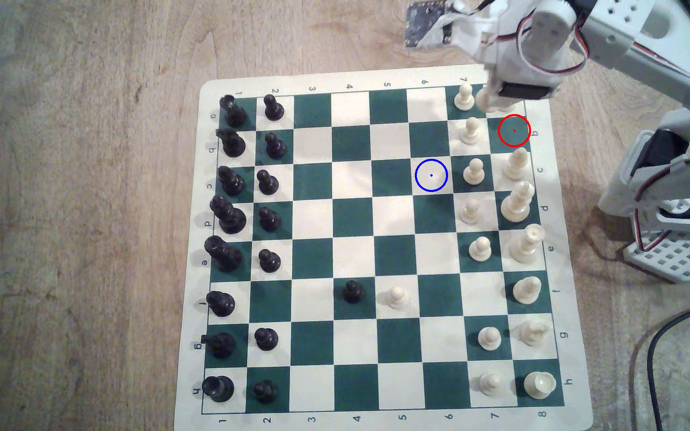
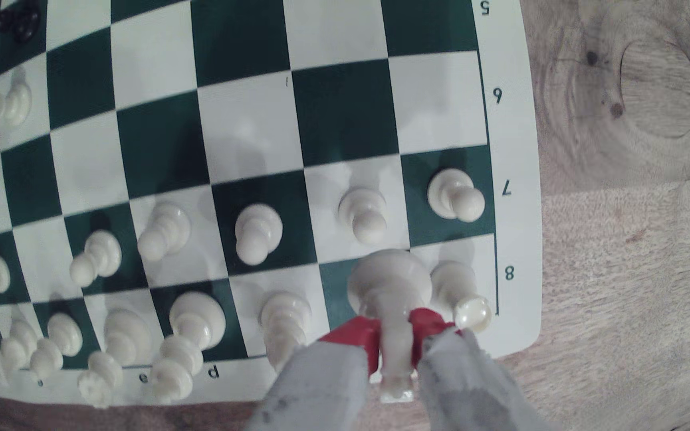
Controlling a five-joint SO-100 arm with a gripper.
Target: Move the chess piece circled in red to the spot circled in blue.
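Observation:
In the wrist view my gripper (image 2: pixel 393 331) is shut on the cream knight (image 2: pixel 391 286), its red pads (image 2: pixel 355 335) clamped on the piece's neck. The knight's round base hangs over a dark green square, close beside the cream rook (image 2: pixel 459 298). In the exterior view the gripper (image 1: pixel 497 99) sits under the arm's wrist at the board's far right corner, with its fingertips hidden. The red-ringed dark green square (image 1: pixel 514 130) is bare. The blue-ringed cream spot (image 1: pixel 431 175) is unoccupied, two files to the exterior view's left of the red ring and one row nearer.
Cream pawns (image 1: pixel 474 170) stand between the red ring and the blue spot. Taller cream pieces (image 1: pixel 516 203) line the board's right edge and black pieces (image 1: pixel 231 215) its left. A black pawn (image 1: pixel 353 291) and a cream pawn (image 1: pixel 397 297) stand mid-board. The arm's base (image 1: pixel 675 248) and a cable (image 1: pixel 667 331) lie right of the board.

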